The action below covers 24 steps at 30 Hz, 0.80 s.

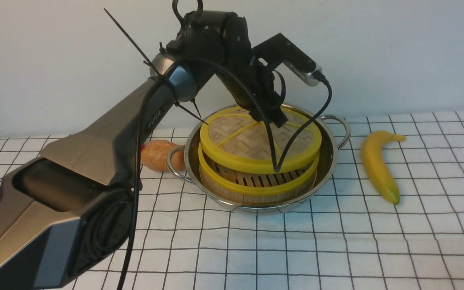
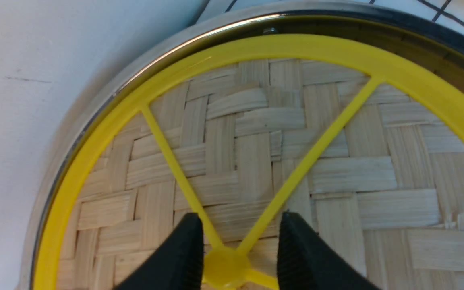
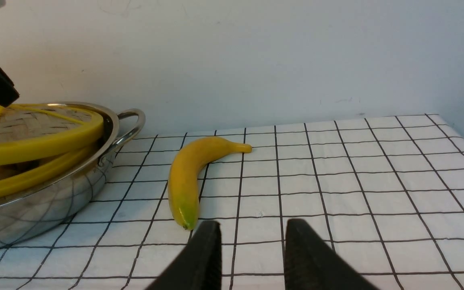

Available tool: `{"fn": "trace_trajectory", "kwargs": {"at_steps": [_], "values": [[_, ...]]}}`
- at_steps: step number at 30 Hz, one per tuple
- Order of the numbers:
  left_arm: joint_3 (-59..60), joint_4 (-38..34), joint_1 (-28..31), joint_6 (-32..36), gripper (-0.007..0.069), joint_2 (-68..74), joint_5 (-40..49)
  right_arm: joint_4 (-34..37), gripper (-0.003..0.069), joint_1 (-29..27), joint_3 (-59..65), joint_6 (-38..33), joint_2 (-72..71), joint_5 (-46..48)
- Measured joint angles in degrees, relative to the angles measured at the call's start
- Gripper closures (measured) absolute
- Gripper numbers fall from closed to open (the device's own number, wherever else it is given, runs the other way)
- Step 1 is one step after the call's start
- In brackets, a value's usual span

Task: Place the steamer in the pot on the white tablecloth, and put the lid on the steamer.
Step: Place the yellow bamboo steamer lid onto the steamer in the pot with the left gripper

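The pot stands on the white tablecloth near the back wall, and the steamer sits inside it, its slatted side and yellow rim showing above the steel edge. The lid lies over the steamer but tilted, its far side down near the steamer's rim and its near side raised, so a gap shows between the two yellow rims at the front. The left arm reaches over the pot from the left, and the left gripper is at the lid's centre; in the left wrist view its two black fingers stand on either side of the yellow hub where the spokes meet, close beside it, though whether they actually clamp it or just flank it I cannot tell. A black cable loops from the wrist down onto the lid. The right gripper shows only in its own wrist view, low over the cloth to the right of the pot, its fingers parted with nothing but cloth between them. A yellow banana with a green tip lies on the cloth right of the pot, apart from it, and a brownish rounded thing lies just beside the pot's left handle, partly hidden by the arm
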Motion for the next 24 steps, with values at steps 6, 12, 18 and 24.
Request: {"fn": "trace_trajectory", "kwargs": {"at_steps": [6,12,18,24], "values": [[0.0,1.89,0.0,0.0,0.0382,0.32,-1.3,0.0,0.0416,0.0,0.0,0.0,0.0,0.0],[0.0,3.84,0.0,0.0,0.0382,0.38,-1.62,0.0,0.0416,0.0,0.0,0.0,0.0,0.0],[0.0,3.97,0.0,0.0,0.0385,0.38,-1.44,0.0,0.0416,0.0,0.0,0.0,0.0,0.0],[0.0,4.1,0.0,0.0,0.0402,0.38,0.18,0.0,0.0416,0.0,0.0,0.0,0.0,0.0]]}}
